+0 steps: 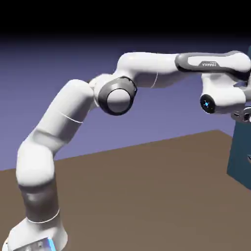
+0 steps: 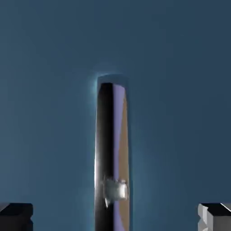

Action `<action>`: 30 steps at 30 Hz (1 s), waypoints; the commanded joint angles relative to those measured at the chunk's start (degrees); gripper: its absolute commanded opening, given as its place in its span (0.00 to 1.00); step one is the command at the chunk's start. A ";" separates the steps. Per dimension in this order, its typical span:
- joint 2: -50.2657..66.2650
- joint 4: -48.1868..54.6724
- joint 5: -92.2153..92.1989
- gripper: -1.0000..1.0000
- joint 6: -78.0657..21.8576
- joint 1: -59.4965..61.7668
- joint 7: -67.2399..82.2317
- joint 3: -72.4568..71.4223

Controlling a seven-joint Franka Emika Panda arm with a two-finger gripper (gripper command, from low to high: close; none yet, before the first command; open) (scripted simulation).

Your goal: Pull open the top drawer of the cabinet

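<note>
I see the end effector [image 2: 115,215] open, fingertips [image 2: 16,215] wide either side of a shiny bar handle [image 2: 112,153] on the top drawer [image 2: 49,90]. Cabinet [image 1: 241,162] at the exterior view's right edge; bare table [image 1: 147,196] below the arm.

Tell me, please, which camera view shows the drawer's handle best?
The hand view: the handle stands as a shiny bar on the teal drawer front, midway between the hand's open fingertips. The exterior view shows only the cabinet's edge at the right; no handle can be made out there.
</note>
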State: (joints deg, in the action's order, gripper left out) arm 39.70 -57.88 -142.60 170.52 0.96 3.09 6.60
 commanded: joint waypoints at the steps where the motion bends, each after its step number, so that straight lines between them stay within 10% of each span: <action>1: 1.24 1.60 1.62 0.50 0.28 -0.60 -2.50 1.04; 11: 12.78 16.48 16.70 0.50 2.84 -6.22 -25.70 10.69; 12: 12.78 16.48 16.70 0.00 2.84 -6.22 -25.70 10.69; 30: -10.26 -18.13 -8.47 0.00 -7.69 -12.55 3.09 15.96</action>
State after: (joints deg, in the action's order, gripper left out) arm 29.43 -76.00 -151.07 162.79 -11.57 6.16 22.57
